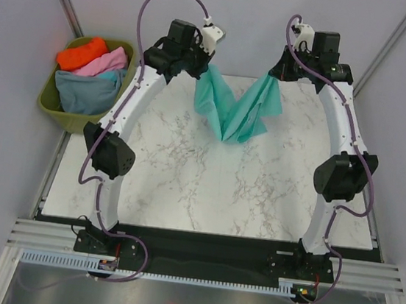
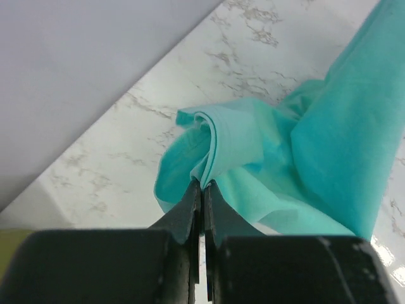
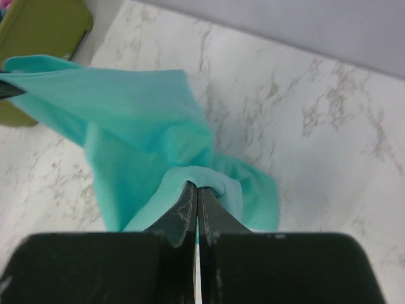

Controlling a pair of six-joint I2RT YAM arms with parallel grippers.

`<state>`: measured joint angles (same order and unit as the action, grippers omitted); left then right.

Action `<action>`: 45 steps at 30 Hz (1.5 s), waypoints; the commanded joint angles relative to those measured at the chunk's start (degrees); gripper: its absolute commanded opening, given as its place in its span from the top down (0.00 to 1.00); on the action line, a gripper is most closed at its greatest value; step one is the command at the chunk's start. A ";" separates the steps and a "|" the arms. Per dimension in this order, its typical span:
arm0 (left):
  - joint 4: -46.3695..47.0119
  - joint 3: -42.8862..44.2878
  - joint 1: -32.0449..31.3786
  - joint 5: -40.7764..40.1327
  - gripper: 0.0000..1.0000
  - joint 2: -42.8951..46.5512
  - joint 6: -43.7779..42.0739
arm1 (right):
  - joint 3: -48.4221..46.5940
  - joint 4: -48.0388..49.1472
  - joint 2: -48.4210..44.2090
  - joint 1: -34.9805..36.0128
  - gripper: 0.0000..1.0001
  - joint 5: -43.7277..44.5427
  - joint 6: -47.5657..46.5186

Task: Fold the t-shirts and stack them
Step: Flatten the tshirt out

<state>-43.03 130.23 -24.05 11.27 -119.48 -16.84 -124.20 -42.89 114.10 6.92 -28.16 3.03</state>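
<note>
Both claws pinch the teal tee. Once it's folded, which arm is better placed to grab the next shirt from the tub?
Left, probably. The olive tub sits at the table's left edge, close beside the left claw; the right claw, also shut on the teal tee, is across the table.

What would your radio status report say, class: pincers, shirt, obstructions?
Left pincer shut on teal-green t-shirt. Right pincer shut on it too. Shirt hangs between them, sagging mid-span. Olive tub stands aside, left.
</note>
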 commanded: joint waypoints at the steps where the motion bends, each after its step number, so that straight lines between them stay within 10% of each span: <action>1: -1.00 8.50 1.37 -3.27 0.98 -3.04 -4.08 | -10.95 1.50 5.50 -1.55 1.00 2.23 -1.62; 4: -1.88 7.42 1.47 1.90 0.98 2.56 -3.73 | -13.88 -0.95 2.81 -3.14 1.00 0.31 -4.93; 12: -14.26 -29.70 1.38 14.29 0.95 31.12 4.16 | 26.96 -15.54 -25.65 -2.18 1.00 -9.96 -11.21; 14: -15.50 -35.64 1.29 17.28 0.57 37.81 5.84 | 34.51 -16.43 -27.35 -2.00 0.83 -11.99 -8.49; 15: -15.07 -39.49 1.38 16.77 0.16 39.40 6.64 | 35.68 -16.34 -27.53 -2.00 0.67 -13.83 -7.78; 16: -14.64 -40.14 1.38 16.42 0.09 40.37 6.82 | 36.04 -16.08 -27.10 -2.08 0.41 -14.28 -7.43; 18: -13.06 -37.97 1.38 13.09 0.03 39.42 6.47 | 33.16 -14.24 -24.47 -2.00 0.24 -13.24 -5.32; 33: -14.72 -8.87 3.92 10.71 0.12 -2.31 4.80 | 18.30 -10.72 3.22 -3.32 0.16 -8.93 -5.05; 45: -14.54 -14.12 10.16 9.39 0.13 -2.61 4.18 | -1.45 -9.05 19.39 -3.23 0.17 -8.75 -6.01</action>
<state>-56.84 118.52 -15.68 21.04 -126.41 -12.86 -119.33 -54.02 130.34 3.57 -36.27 -2.24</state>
